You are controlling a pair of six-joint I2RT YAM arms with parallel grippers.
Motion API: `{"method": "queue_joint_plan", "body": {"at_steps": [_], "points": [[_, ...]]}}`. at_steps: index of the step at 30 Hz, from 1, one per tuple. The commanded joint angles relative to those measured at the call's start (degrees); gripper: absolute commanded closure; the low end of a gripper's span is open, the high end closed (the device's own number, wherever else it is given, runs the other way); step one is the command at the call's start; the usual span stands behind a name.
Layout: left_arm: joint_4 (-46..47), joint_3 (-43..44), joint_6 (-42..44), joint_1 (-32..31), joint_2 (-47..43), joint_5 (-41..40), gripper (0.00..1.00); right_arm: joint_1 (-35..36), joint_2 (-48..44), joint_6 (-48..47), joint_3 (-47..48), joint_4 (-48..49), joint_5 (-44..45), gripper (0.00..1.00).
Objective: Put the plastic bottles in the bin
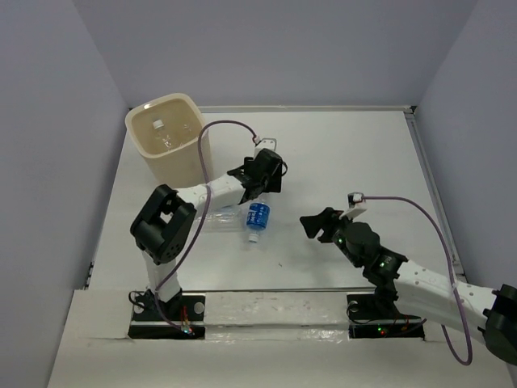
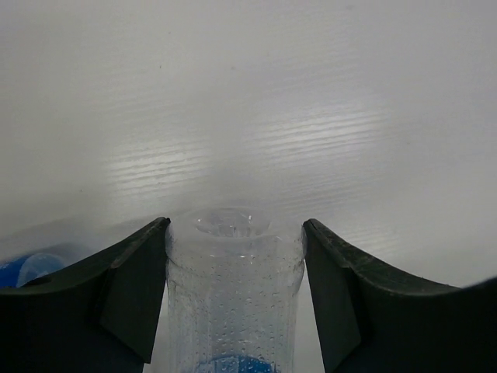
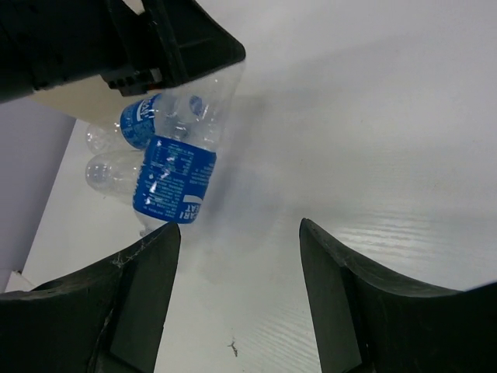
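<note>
My left gripper (image 1: 271,182) is shut on a clear plastic bottle with a blue label (image 1: 258,217). Its fingers (image 2: 136,287) press both sides near the bottle's base (image 2: 231,272). The bottle hangs cap-down above the table, and it also shows in the right wrist view (image 3: 177,175). Two more bottles (image 1: 222,218) lie under the left forearm, and they also show in the right wrist view (image 3: 116,148). The cream bin (image 1: 145,137) stands at the far left with a bottle (image 1: 166,133) inside. My right gripper (image 1: 319,225) is open and empty, right of the held bottle.
The white table (image 1: 355,162) is walled by lilac panels on three sides. A purple cable (image 1: 230,123) loops from the left arm beside the bin. A small dark speck (image 3: 233,347) lies on the table between the right fingers.
</note>
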Motion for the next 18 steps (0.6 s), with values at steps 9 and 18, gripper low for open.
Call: {"method": "queue_joint_plan", "body": {"at_steps": [9,18], "points": [[3.5,8.4,-2.1,4.8,-27.0,3.4,0.59,0.0,-0.2,-5.4,3.2,-1.7,-10.9,0.32],[-0.1,23.2,0.3,23.3,-29.9,-1.4,0.55,5.4,6.7,-7.4,4.4,5.1,-14.0,0.32]]}}
